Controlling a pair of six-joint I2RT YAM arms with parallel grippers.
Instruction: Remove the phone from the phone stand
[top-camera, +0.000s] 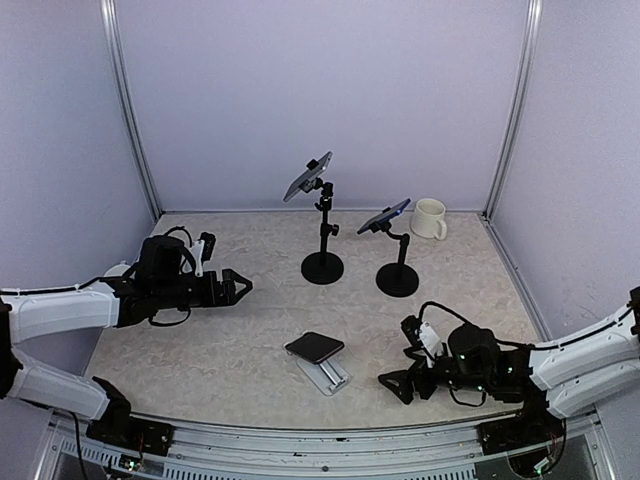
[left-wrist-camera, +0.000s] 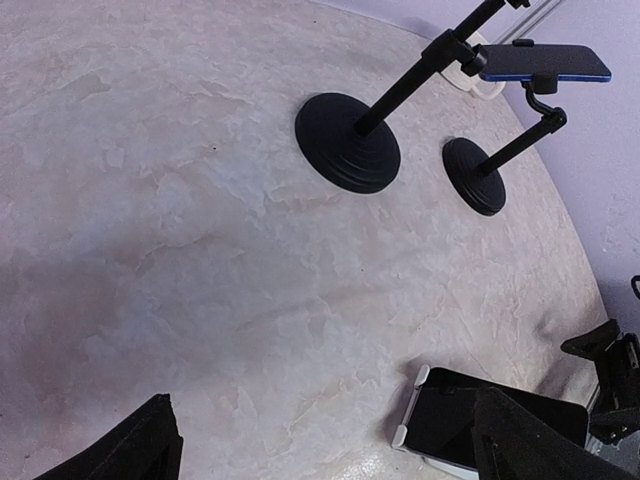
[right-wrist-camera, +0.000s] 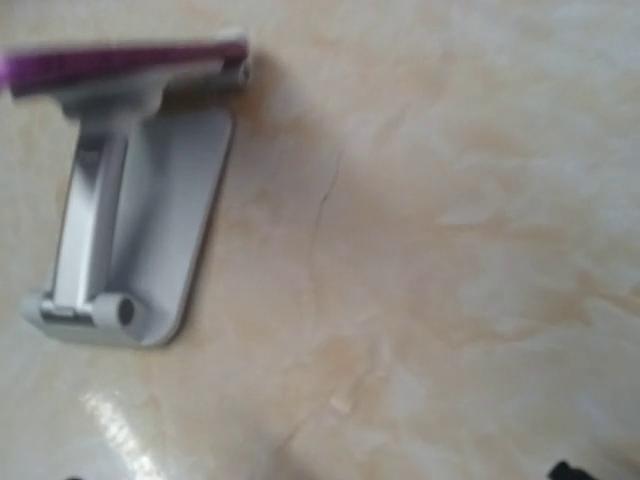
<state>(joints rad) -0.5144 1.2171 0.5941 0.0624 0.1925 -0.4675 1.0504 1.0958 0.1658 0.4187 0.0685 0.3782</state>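
**A:** How many phones, how many stands?

**B:** Three of each, one phone per stand. By the far edge, a tall stand (top-camera: 322, 266) holds a grey phone (top-camera: 307, 176). To its right, a shorter black stand (top-camera: 398, 279) holds a blue phone (top-camera: 384, 216). The near phone (top-camera: 314, 347) lies tilted on the silver stand (top-camera: 328, 375), midway along the near edge.

**A:** And your fingers?

**B:** My left gripper (top-camera: 240, 287) hangs over the left side, spread wide, holding nothing. My right gripper (top-camera: 393, 386) sits low by the near edge, right of the silver stand and apart from it, also spread and empty.

**A:** Anything else?

**B:** One mug (top-camera: 429, 218), in the far right corner.
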